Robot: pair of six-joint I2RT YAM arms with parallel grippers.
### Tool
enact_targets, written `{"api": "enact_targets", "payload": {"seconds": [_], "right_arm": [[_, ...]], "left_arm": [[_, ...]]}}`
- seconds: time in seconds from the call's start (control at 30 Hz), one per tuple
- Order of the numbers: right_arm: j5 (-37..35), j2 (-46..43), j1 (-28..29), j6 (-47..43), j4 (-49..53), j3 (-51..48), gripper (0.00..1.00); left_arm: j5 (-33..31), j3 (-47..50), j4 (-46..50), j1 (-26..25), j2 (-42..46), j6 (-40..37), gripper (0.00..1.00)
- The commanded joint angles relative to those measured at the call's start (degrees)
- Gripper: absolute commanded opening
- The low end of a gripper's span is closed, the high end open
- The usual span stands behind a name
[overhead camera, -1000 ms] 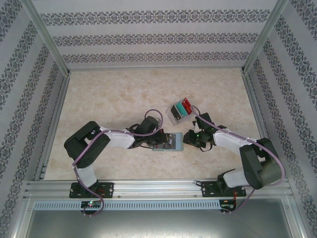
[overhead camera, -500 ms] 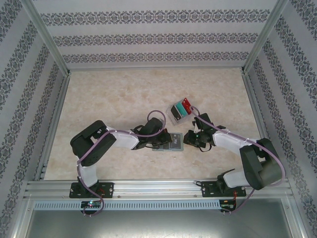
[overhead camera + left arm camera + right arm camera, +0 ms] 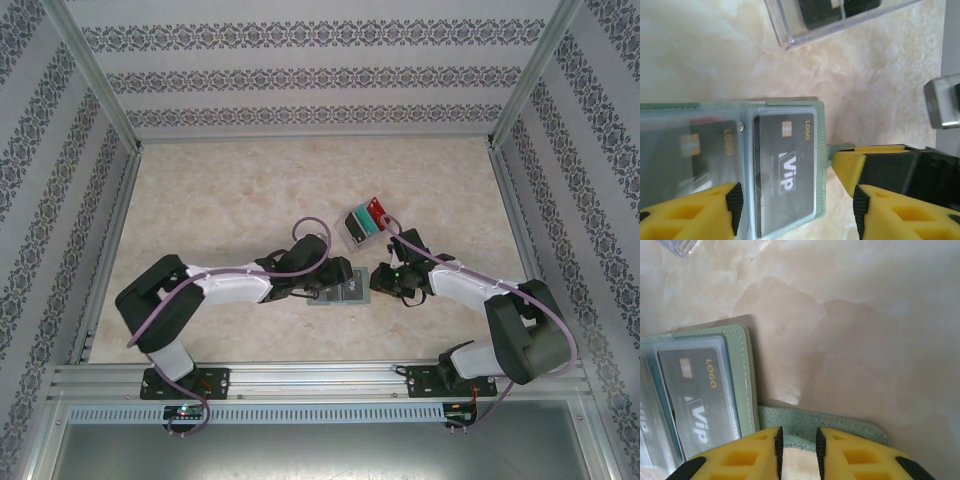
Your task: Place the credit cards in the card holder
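Mia: Left wrist view first. What is the left gripper (image 3: 796,202) doing?

Ben: Its two yellow fingers are wide apart. They hold nothing. They are up above the card holder (image 3: 745,165), which lies open on the table (image 3: 700,55).

Mia: And the right gripper (image 3: 797,440)?

Ben: Its fingers are almost together. The green flap (image 3: 840,427) of the holder runs into the thin gap. I think it is closing on the flap so the holder does not slide.

Mia: Are any cards in yet?

Ben: Yes. A black card (image 3: 785,175) with "Vip" on it sits in a see-through pocket. A second dark card (image 3: 705,150) is in the pocket next to it, under foggy plastic.

Mia: So what is left?

Ben: Look at the clear box (image 3: 362,223), near the holder and a bit farther back. A red card (image 3: 377,212) and a teal card (image 3: 365,226) are in it. From the left wrist I also see something dark in the box.

Mia: So about halfway?

Ben: I guess so. Some cards are in. The ones in the box must be picked up and slid in. I cannot tell how many pockets are free.
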State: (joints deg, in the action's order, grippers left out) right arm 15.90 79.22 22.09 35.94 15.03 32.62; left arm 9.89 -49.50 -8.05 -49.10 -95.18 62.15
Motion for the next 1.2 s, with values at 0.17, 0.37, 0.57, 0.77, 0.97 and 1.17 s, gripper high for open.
{"api": "enact_targets", "payload": {"seconds": [0.17,0.37,0.57,0.77,0.97,1.17], "right_arm": [[-0.61,0.51,1.11,-1.67,2.47,0.36,0.23],[-0.45,1.61,1.23,-1.43,2.01,0.77,0.21],[-0.01,2.16,1.44,-1.65,2.11,1.2,0.2],[0.0,2.3,1.72,-1.45,2.09,1.26,0.2],[0.0,2.67,2.04,-1.34,1.8,1.15,0.19],[-0.12,2.86,2.17,-1.31,1.75,1.24,0.19]], "left_arm": [[-8.85,-0.48,20.11,3.02,5.86,-3.99,0.68],[-5.6,0.58,18.8,4.87,3.68,-3.44,0.69],[-2.05,0.93,13.63,5.18,-0.1,-2.51,0.69],[-0.54,0.58,11.89,5.35,-2.68,-2.34,0.66],[2.87,1.58,5.73,5.31,-2.87,-2.91,0.56],[4.23,1.56,3.81,5.3,-2.78,-2.61,0.47]]}}
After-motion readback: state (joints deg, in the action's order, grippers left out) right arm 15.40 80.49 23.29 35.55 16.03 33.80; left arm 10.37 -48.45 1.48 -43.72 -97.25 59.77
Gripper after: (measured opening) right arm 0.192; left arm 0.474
